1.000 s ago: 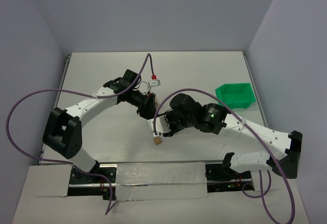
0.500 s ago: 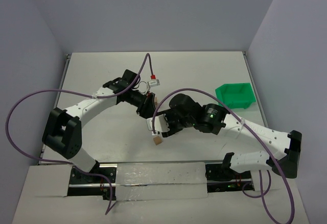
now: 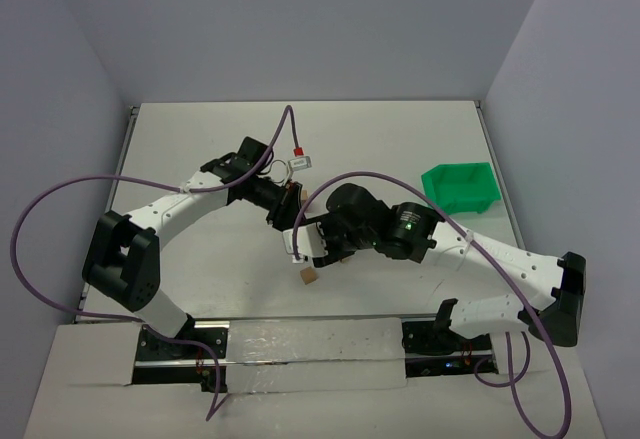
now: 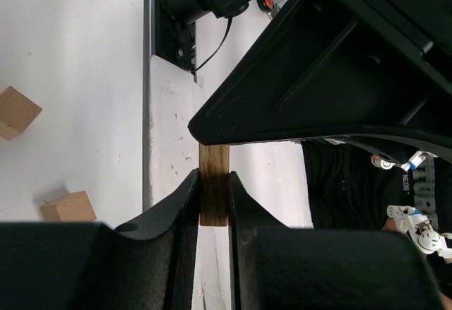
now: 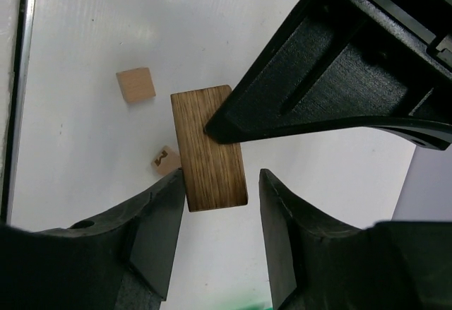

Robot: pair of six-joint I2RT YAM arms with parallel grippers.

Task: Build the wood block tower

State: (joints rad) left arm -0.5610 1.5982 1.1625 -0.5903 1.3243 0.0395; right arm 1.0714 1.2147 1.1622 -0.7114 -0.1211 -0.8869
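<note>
Left wrist view shows the left gripper [image 4: 213,183] clamped on a dark-brown flat wooden block [image 4: 214,156], seemingly for a handover; the right gripper [image 5: 220,176] straddles it, fingers narrowly apart; small light-brown wooden cubes [image 5: 135,85] lie on the white table [image 5: 92,27] below.

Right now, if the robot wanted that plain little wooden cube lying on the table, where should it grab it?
Probably by pinching two opposite side faces of the plain cube, coming straight down from above. It lies flat on the table with its top face up and bare space on every side, and the marked cube sits apart from it.
</note>
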